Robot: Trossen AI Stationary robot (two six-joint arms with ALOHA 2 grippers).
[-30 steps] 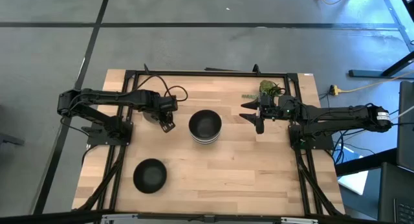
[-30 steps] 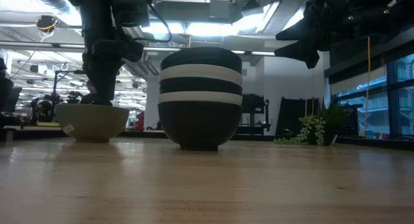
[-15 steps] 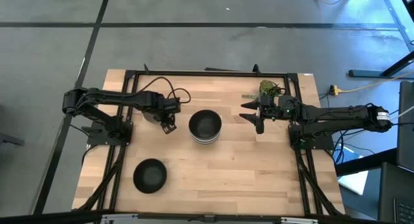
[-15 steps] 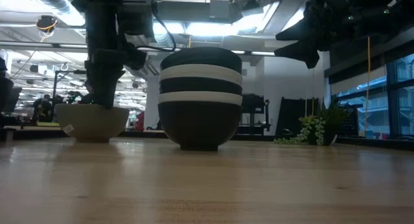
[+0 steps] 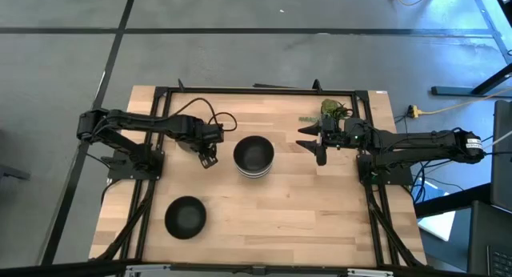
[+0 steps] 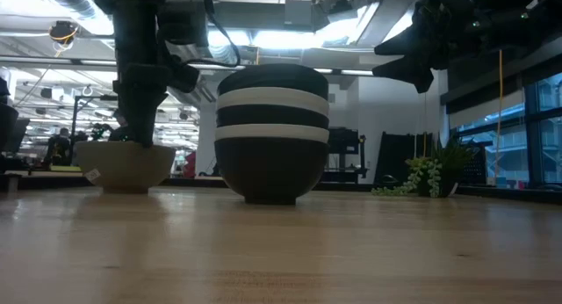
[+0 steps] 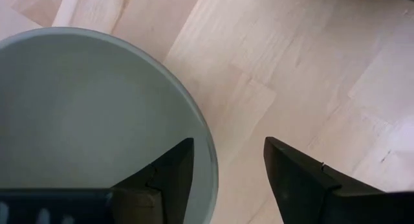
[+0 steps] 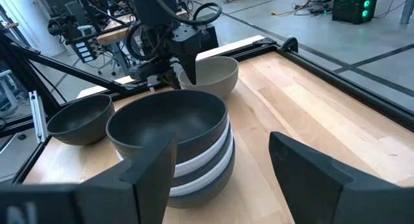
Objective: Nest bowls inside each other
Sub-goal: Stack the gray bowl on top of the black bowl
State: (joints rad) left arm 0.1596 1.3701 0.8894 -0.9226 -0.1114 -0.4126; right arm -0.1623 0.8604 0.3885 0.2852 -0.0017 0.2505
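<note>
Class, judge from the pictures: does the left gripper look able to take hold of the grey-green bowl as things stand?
Probably yes. The left gripper is open astride the grey-green bowl rim, one finger inside, the other outside over bare wood. Nothing blocks it.

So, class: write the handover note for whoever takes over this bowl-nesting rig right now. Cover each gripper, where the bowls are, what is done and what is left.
Left gripper: jaws open, straddling the rim of the grey-green bowl at the table's left, not yet closed on it.
Right gripper: open, empty, waiting above the table right of the stack.
Stack at table centre: black and white bowls nested, black on top.
Lone black bowl: near the front left, untouched.
Done: the stack.
Left: nest the grey-green bowl, then the lone black bowl.
</note>
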